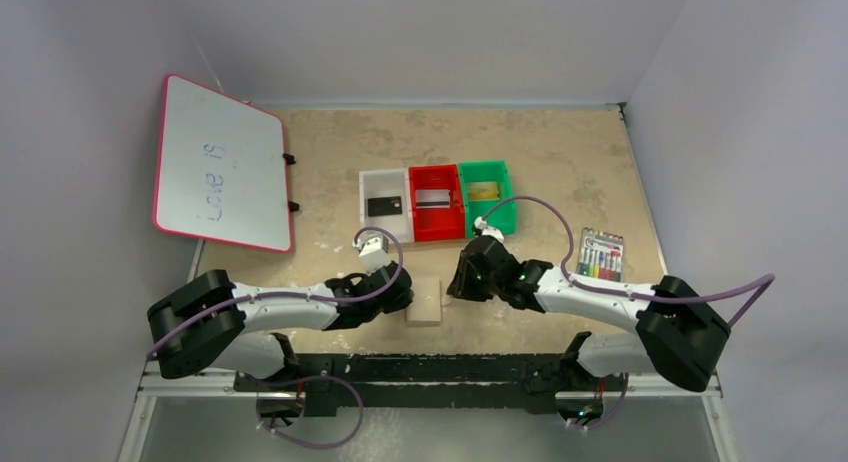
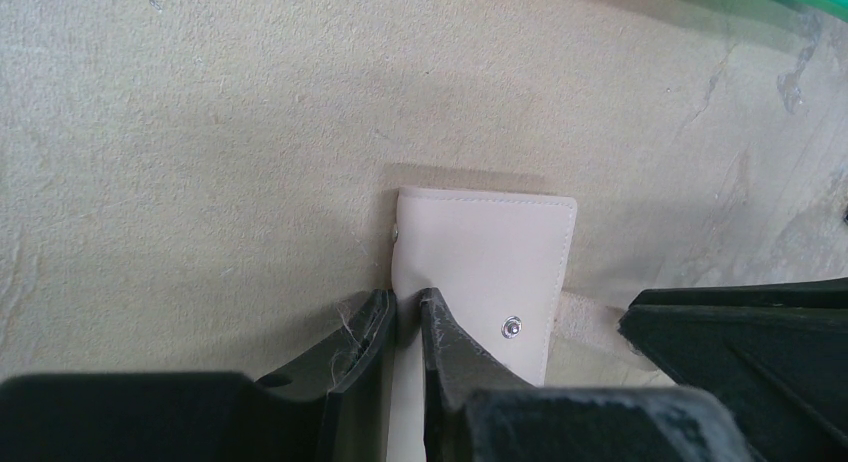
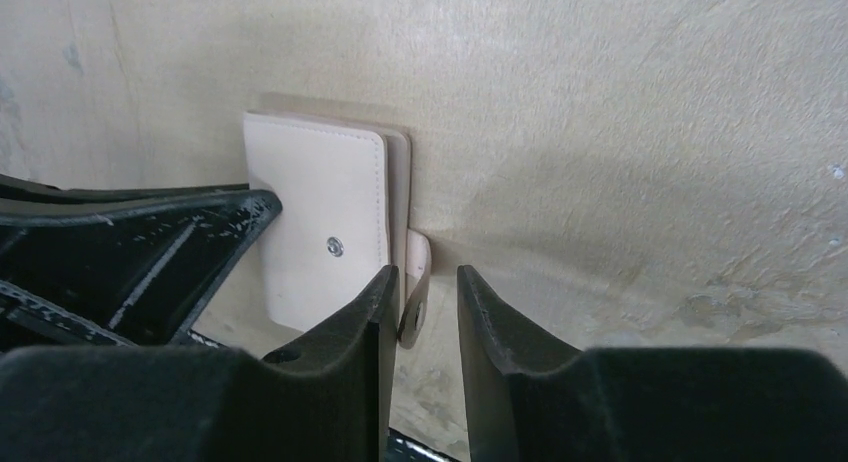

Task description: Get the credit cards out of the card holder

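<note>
Card holder (image 1: 425, 300) shut, edge pinched in left claw (image 2: 408, 300), right claw (image 3: 427, 282) narrow round snap tab (image 3: 417, 257), needing squeeze and pull to open

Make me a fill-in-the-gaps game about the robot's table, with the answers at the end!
1. The black rectangular plastic card lies in the ___ plastic bin.
2. The green plastic bin holds a ___ card.
3. The closed cream leather card holder is pinched at its edge by the ___ claw.
4. The pack of coloured markers lies on the robot's ___ side of the table.

Missing words: white, gold, left, right.
</note>
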Robot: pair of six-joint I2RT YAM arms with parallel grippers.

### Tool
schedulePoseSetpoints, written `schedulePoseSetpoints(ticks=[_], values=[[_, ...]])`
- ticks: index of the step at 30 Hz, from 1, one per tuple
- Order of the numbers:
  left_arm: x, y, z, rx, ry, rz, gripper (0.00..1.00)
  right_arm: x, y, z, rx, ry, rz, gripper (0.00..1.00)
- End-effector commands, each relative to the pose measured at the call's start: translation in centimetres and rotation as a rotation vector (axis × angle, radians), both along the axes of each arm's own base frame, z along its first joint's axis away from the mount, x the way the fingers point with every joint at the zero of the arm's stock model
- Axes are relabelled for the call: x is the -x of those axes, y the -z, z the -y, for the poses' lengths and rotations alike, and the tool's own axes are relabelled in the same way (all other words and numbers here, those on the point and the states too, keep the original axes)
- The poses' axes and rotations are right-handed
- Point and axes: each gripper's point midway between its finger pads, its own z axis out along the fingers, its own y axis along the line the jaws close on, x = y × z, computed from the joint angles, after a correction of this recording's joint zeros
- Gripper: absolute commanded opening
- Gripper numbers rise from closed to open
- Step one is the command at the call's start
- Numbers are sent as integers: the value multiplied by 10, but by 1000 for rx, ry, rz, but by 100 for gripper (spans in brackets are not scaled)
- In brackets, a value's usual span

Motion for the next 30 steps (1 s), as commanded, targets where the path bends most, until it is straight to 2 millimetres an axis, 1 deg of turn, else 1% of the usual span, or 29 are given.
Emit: schedulePoseSetpoints(ticks=[1,4,6,7,8,11,13,15,17,19,20,21,23,24,28,30], values=[[3,3,-7,-28,13,7,13,3,-8,-10,-75,-38,9,30],[3,2,-7,-27,10,9,13,6,-6,-11,-71,-58,-5,32],[3,2,-6,-25,12,8,13,7,-3,-11,-69,-61,-12,29],[3,2,-6,-25,12,8,13,8,-1,-11,-65,-63,-16,27],[3,3,-7,-28,12,9,13,8,0,-11,-63,-63,-15,22],[3,2,-7,-25,9,12,15,4,-9,-16,-80,-73,1,2],[1,-2,-8,-13,0,23,17,0,-17,-17,-82,-66,20,0],[0,-8,-9,2,-12,39,21,-8,-28,-14,-73,-37,54,0],[-3,-19,-12,21,-34,63,27,-14,-43,-13,-73,-31,102,0],[-6,-29,-20,27,-62,89,38,-15,-62,-16,-105,-50,140,0],[-8,-35,-24,32,-84,106,46,-17,-71,-18,-122,-64,166,0],[-9,-41,-31,32,-110,120,51,-19,-79,-20,-137,-82,201,0],[-11,-51,-43,31,-151,147,58,-18,-93,-26,-181,-119,238,0],[-12,-56,-48,32,-167,159,61,-17,-99,-30,-205,-143,253,0],[-12,-74,-72,43,-237,202,63,-8,-129,-52,-324,-267,309,0],[-11,-78,-81,45,-263,213,64,-5,-137,-60,-347,-304,321,0]])
